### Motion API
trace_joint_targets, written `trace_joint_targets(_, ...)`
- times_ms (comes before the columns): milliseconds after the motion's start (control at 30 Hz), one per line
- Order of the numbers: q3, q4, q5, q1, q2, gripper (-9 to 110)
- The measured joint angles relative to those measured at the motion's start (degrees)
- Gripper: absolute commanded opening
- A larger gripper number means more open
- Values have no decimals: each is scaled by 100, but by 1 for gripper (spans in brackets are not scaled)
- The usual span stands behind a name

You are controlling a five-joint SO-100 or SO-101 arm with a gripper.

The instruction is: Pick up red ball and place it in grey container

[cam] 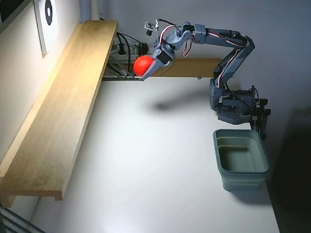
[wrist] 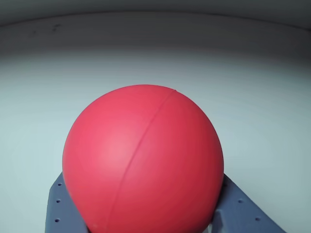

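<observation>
Red ball (cam: 143, 64) held aloft beside wooden shelf (cam: 59, 110), grey container (cam: 241, 159) apart.

wooden shelf (cam: 59, 116) along left wall | target card (cam: 48, 12) above it | cables (cam: 127, 47) behind | white table (cam: 153, 179)

Hobby desk: wooden shelf (cam: 58, 121), cables (cam: 127, 45).

White table (cam: 154, 173), matte, lit brightest near the middle. On it: grey container (cam: 241, 160) at the right edge in the fixed view, arm base (cam: 233, 106) just behind it, long wooden shelf (cam: 59, 116) along the left side.
</observation>
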Motion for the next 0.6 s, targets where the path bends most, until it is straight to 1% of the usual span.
trace_joint_targets(100,0,0,9,-167,0,23)
trace_joint_targets(600,0,0,0,-2654,0,23)
